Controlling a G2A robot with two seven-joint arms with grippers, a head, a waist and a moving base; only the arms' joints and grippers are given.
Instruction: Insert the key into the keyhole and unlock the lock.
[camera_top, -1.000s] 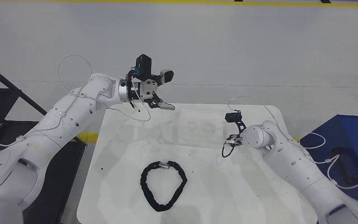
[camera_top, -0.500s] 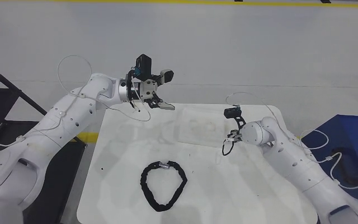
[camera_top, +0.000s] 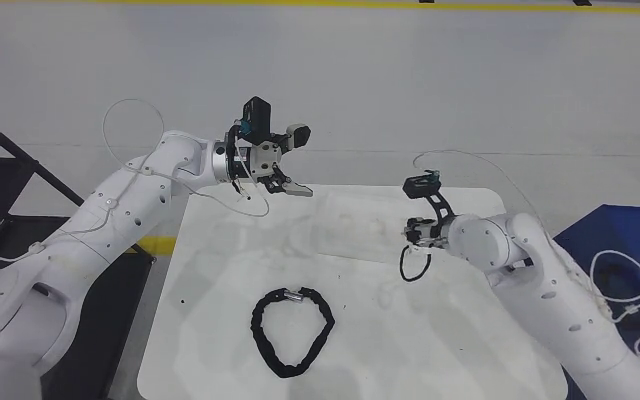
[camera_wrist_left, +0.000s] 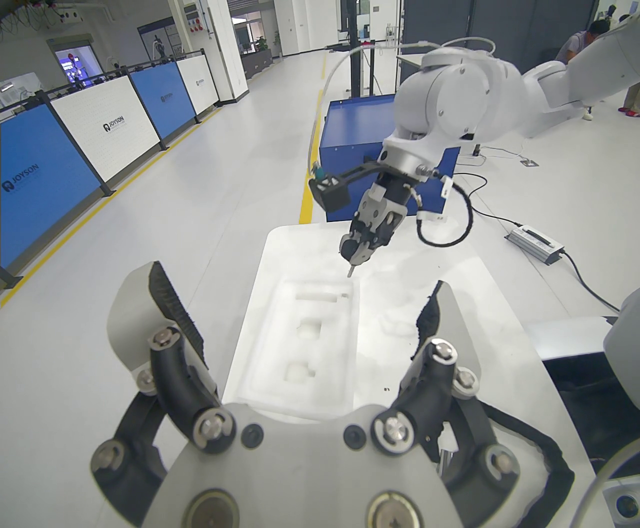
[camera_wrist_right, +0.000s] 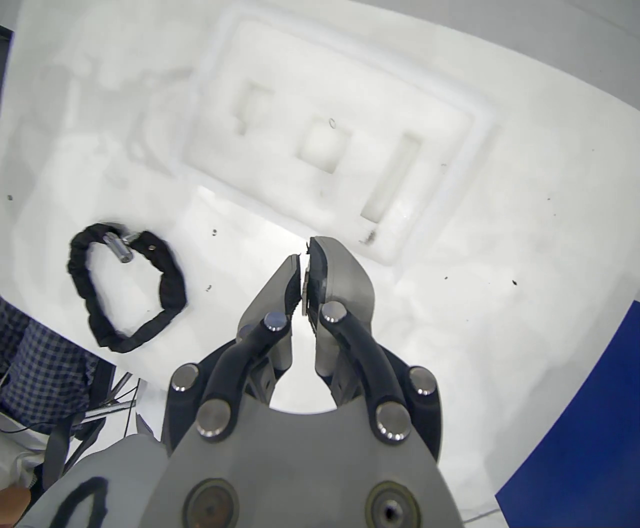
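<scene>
Carrying the key to the lock looks to be the step in hand. Seen from above, the table (camera_top: 450, 340) bears the black chain lock (camera_top: 258, 325), a closed loop at about 8 o'clock from the table's middle. Its metal cylinder (camera_top: 293, 295) sits at the loop's own 12 o'clock. The right gripper (camera_wrist_right: 305, 260) hangs at about 2 o'clock, well apart from the lock. Its pads are pinched on the key (camera_wrist_right: 303, 291) (only a thin sliver shows between them). The left gripper (camera_top: 297, 160) hovers at 11 o'clock by the table's far edge, fingers spread wide and holding nothing.

To do this well, the right arm should travel toward 8 o'clock and line the key up along the cylinder's axis before pushing. Which end takes the key I cannot tell. The loose chain will likely slide, so the free left gripper would do well to pin the cylinder first.

The foam tray (camera_wrist_right: 480, 120) lies at 12 o'clock. Its three recesses (camera_wrist_right: 390, 180) look empty, bar a tiny ring-shaped speck (camera_wrist_right: 332, 122) at the middle one.
</scene>
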